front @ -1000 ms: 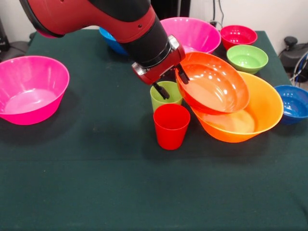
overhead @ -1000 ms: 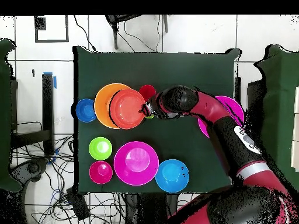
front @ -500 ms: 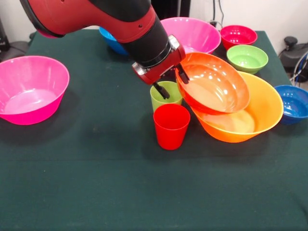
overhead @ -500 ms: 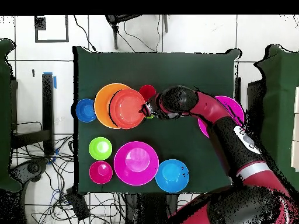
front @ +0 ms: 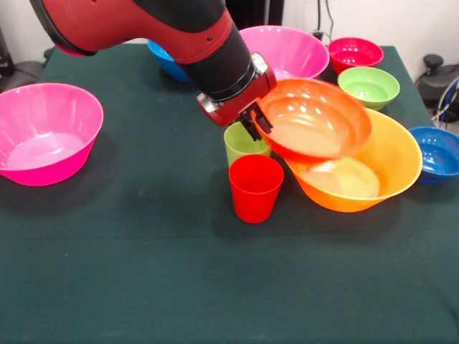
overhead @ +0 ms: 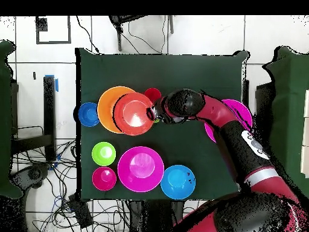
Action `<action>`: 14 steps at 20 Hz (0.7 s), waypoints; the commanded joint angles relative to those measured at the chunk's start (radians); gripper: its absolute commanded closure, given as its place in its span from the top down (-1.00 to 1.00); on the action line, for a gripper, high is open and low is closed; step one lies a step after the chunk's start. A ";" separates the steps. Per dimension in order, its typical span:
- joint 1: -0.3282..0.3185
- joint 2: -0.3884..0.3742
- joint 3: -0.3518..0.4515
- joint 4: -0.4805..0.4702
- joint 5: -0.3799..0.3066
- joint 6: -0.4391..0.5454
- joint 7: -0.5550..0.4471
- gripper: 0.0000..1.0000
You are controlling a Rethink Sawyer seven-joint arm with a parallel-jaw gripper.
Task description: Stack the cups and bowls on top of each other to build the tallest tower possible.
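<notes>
Over the big orange bowl [front: 387, 161]: red-orange bowl [front: 315, 118], tilted, rim clamped by end effector [front: 252, 122]; it is held just above and left of the orange bowl's centre

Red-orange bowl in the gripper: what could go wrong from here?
The gripper pinches only the rim of the red-orange bowl, which hangs off-centre over the big orange bowl; it may slip or land crooked. The green cup and red cup stand right under the wrist, so a sideways move could topple them.
</notes>
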 commanded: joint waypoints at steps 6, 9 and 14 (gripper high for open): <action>0.000 0.017 0.010 0.026 -0.039 -0.066 0.005 -1.00; 0.004 0.015 0.013 0.017 -0.035 -0.075 0.014 -1.00; 0.009 0.002 0.005 0.012 -0.037 -0.070 0.024 -1.00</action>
